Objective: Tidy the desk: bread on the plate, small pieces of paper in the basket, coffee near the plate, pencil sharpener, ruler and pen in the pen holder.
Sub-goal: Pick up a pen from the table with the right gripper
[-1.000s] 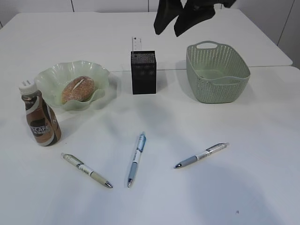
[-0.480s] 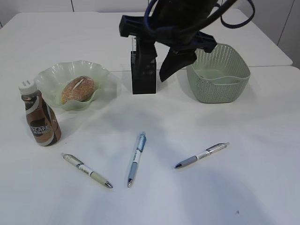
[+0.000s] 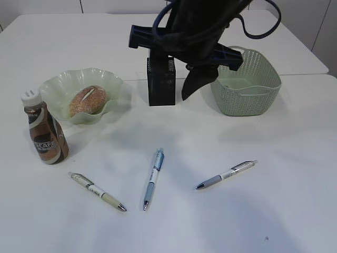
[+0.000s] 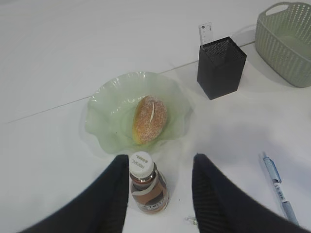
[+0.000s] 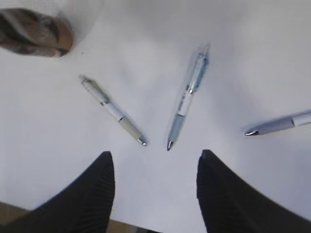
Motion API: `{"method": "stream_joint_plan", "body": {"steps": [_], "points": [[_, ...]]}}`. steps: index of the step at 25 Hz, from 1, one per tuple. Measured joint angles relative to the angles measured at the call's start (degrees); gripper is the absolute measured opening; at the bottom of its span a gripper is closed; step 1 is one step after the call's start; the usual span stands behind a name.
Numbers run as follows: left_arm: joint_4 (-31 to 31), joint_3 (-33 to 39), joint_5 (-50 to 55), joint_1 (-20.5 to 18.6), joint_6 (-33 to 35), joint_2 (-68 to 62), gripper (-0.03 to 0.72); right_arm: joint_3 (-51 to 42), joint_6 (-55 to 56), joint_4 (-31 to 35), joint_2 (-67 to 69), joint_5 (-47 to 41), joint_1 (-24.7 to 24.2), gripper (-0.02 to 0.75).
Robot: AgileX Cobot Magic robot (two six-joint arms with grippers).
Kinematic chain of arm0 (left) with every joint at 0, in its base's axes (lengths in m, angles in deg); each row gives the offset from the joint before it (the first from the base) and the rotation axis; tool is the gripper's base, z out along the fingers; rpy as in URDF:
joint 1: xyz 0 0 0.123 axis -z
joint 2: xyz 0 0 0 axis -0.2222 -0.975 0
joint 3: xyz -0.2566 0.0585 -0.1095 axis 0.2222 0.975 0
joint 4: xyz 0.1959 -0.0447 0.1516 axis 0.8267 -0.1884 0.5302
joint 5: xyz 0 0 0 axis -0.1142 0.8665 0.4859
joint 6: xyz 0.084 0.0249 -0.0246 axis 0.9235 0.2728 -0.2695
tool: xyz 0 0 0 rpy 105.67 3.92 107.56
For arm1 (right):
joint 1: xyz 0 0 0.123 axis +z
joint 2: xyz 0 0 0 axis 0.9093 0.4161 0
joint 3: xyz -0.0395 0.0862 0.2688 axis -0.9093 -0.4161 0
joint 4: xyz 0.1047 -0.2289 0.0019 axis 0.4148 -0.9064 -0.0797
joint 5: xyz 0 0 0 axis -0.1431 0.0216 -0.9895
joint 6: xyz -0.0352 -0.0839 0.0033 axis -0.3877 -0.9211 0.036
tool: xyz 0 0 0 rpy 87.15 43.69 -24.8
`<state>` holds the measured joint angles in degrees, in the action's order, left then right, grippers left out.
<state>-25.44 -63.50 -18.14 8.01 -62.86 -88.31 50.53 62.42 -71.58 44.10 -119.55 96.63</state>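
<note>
In the right wrist view the right gripper [image 5: 155,187] fills the bottom of the frame, its two dark ribbed fingers [image 5: 221,194] spread wide apart with bare white table between them and nothing pinched. Just above the gap lies the blue pen [image 5: 187,97], running from upper right down to its tip at frame centre. To its left lies the pale green pen [image 5: 112,110], slanting from upper left to lower right, and at the right edge the grey pen [image 5: 279,124] points its tip leftward. The coffee bottle [image 5: 34,33] is a blurred brown shape in the upper left corner.

In the left wrist view the left gripper [image 4: 158,194] sits at the bottom centre, its fingers [image 4: 214,194] apart and closed on nothing; the capped coffee bottle stands upright on the table in the gap, seen from above. Above it, in the middle of the frame, the bread [image 4: 148,119] lies on the green wavy plate [image 4: 104,121]. In the upper right stands the black mesh pen holder [image 4: 221,68] with a clear ruler [image 4: 206,35] rising from its back corner, and the green basket [image 4: 286,43] is cut by the right edge.

In the exterior view a dark arm [image 3: 200,31] hangs at top centre in front of the pen holder and basket.
</note>
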Motion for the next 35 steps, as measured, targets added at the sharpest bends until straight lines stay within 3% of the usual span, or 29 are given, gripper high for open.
{"method": "stream_joint_plan", "body": {"steps": [2,5,6,11,18,35], "points": [[0.0,0.0,1.0,0.0,-0.1,0.0,0.302,0.0,4.2,-3.9,0.7,0.1,0.4,0.43],[0.0,0.0,2.2,0.0,-0.5,0.0,0.302,0.0,4.2,-3.9,0.7,0.1,0.4,0.43],[0.0,0.0,2.6,0.0,-0.9,0.0,0.302,0.0,10.5,-10.9,3.2,0.2,2.9,0.43],[1.6,0.0,5.6,0.0,-2.2,0.0,0.302,0.0,15.2,-12.6,7.5,0.2,5.1,0.43],[10.8,-2.0,11.8,0.0,-8.3,0.0,0.302,0.0,16.9,-10.2,12.5,0.6,5.2,0.43],[14.5,-2.7,14.4,0.0,-9.6,0.0,0.302,0.0,22.3,-8.8,18.5,10.4,5.2,0.427]]}}
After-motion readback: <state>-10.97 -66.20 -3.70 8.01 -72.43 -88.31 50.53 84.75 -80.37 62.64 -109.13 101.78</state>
